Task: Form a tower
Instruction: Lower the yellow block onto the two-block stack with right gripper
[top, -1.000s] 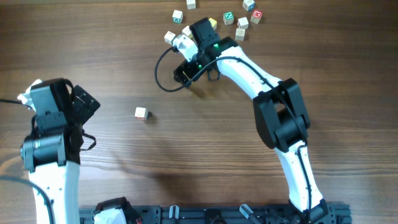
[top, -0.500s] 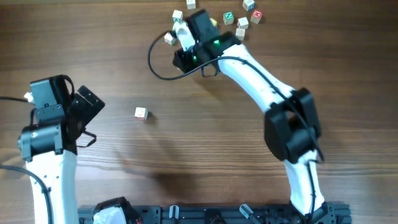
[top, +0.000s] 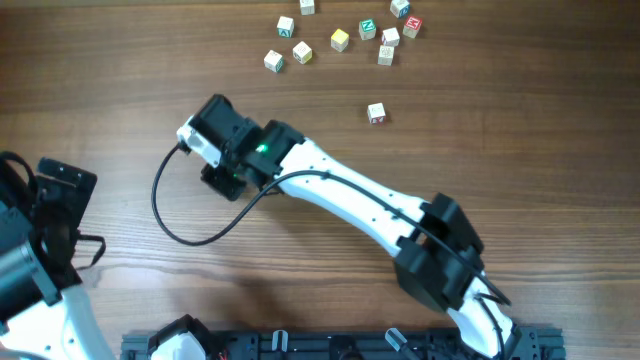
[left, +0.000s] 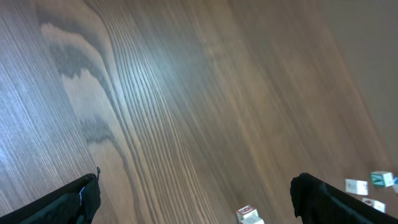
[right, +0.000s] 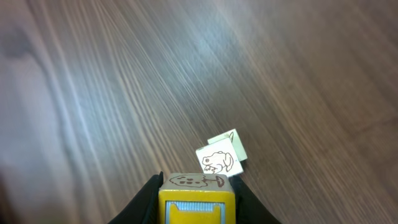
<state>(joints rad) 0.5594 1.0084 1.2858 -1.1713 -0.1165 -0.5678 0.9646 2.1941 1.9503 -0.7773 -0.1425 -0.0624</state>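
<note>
Tower barely begun: right gripper (right: 196, 196) clenched on yellow cube (right: 196, 208).
Pale frog cube (right: 218, 161) sat on desk (right: 93, 93) well below its jaws, unstacked; left gripper (left: 196, 186) hung released; spare cubes (top: 340, 39) lay well apart.

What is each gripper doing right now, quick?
Left gripper: open, holding nothing.
Right gripper: closed on a yellow-faced wooden cube.

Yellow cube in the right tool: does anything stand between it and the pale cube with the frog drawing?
Nothing visible does. The yellow-faced wooden cube, clamped in the right tool, is well above the pale wooden cube with the frog drawing, nothing lying between them. The nearest loose cube lies well away.
</note>
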